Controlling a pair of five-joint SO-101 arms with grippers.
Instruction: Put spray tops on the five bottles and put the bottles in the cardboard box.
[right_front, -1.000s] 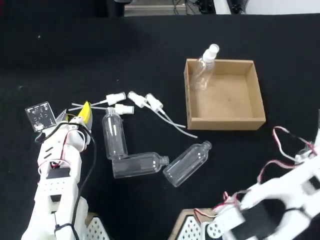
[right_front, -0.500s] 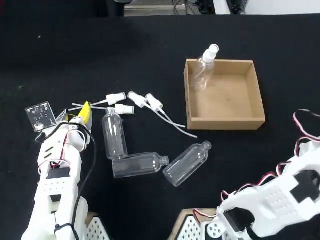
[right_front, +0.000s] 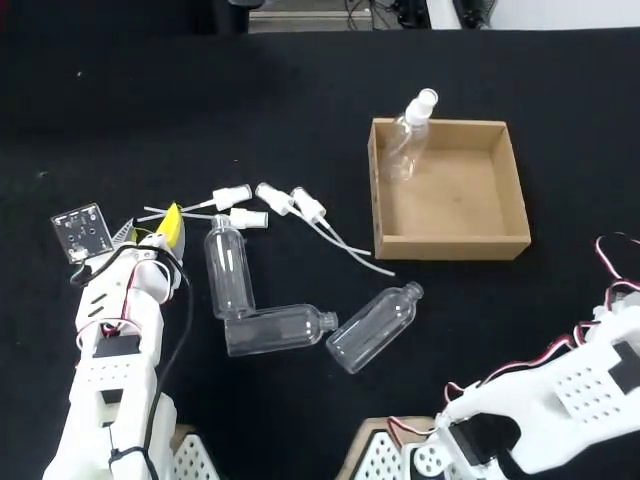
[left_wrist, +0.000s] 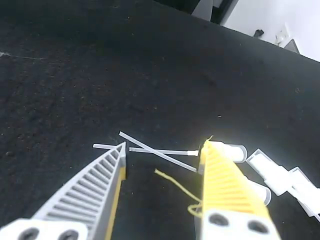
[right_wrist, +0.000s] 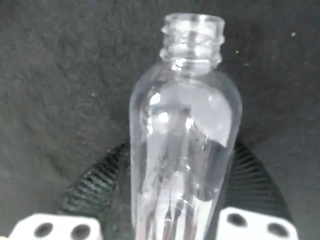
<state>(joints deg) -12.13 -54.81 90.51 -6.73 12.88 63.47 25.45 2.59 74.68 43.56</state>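
Closing on an uncapped bottle (right_wrist: 185, 110): right pincer (right_wrist: 175, 172), jaws open either side. Left pincer (left_wrist: 165, 146) jaws apart, tubes (left_wrist: 150, 149) between tips; 4 spray tops (right_front: 275, 198) just beyond, 3 loose bottles (right_front: 228, 265) beside. 1 capped bottle (right_front: 405, 145) in cardboard box (right_front: 455, 245).

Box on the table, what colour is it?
The box is plain brown cardboard, seen best in the high view.

Bottle (right_wrist: 185, 130) base cropped at picture edge; right arm (right_front: 580, 400) partly cropped.
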